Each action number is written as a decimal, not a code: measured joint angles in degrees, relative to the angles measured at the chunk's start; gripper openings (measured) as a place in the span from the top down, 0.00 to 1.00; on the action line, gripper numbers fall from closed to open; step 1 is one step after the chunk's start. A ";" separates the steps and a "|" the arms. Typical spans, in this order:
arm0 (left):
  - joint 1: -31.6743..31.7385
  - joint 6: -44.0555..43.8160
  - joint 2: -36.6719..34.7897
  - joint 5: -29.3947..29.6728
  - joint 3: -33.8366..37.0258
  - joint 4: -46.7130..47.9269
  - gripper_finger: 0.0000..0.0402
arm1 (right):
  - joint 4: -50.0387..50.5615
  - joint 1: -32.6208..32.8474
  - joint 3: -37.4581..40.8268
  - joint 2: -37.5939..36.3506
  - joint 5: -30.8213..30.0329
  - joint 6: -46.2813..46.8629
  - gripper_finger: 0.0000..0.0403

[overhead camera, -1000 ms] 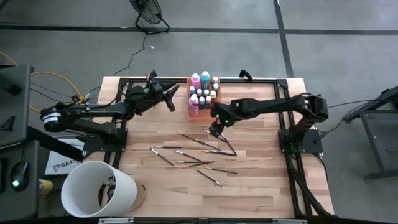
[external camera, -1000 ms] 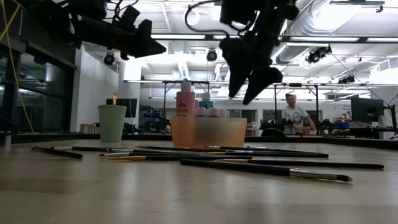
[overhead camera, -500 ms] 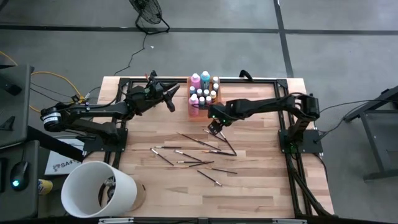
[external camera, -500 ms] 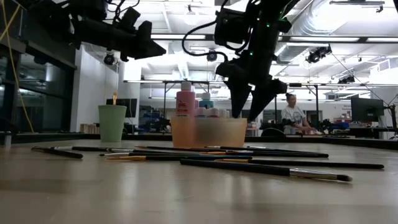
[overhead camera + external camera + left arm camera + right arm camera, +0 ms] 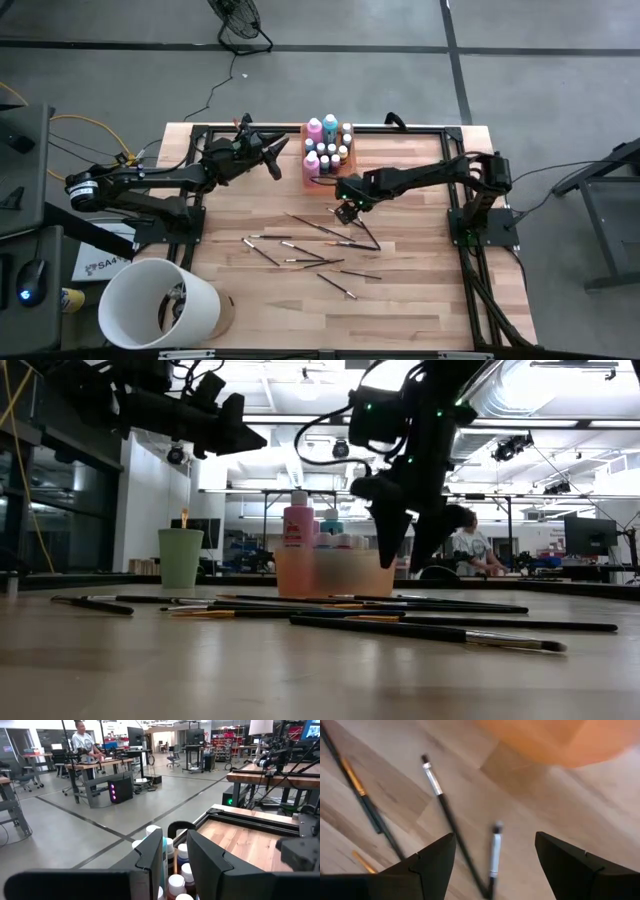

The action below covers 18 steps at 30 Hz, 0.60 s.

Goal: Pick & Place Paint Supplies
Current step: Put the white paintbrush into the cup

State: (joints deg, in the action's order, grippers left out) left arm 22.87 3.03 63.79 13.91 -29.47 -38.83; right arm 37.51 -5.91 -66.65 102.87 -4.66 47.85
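Note:
Several thin dark-handled brushes [image 5: 320,243] lie scattered flat on the wooden table's middle. Pink [image 5: 314,128] and teal [image 5: 330,124] bottles and small pale-capped bottles [image 5: 327,152] stand in the orange tray [image 5: 335,573] at the far middle. My right gripper [image 5: 347,208] [image 5: 402,560] hangs open just above the brushes' far end, pointing steeply down. In its wrist view two brush tips [image 5: 495,851] lie below the gap between its fingers [image 5: 502,865]. My left gripper [image 5: 276,156] [image 5: 175,862] is held high and level to the left of the tray, open by a narrow gap, with nothing in it.
A mint-green cup [image 5: 180,557] stands on the table's far left. A big white bucket [image 5: 160,302] sits at the near left corner. A black frame [image 5: 400,128] runs along the table's far edge. The table's nearest strip is bare wood. A person [image 5: 470,545] is in the room behind.
My right gripper has sunk toward the brushes beside the tray and has tilted a little more upright, so its fingers now point nearly straight down; it stays open. The brushes have not moved.

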 joint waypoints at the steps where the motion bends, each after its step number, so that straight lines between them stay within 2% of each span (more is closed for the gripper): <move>1: -0.02 0.00 0.00 0.00 0.00 0.02 0.78 | -0.09 0.05 0.07 0.67 0.33 0.01 0.34; 10: 0.00 0.02 0.00 0.01 0.00 0.05 0.78 | -2.21 0.15 0.06 5.96 0.23 0.40 0.35; 18: 0.00 0.04 0.00 0.01 0.00 0.43 0.78 | -1.58 -1.35 0.06 6.09 1.23 0.37 0.54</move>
State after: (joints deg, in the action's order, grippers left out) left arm 22.87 3.07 63.79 13.92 -29.47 -38.40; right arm 35.93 -7.25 -66.59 108.97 -3.43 48.22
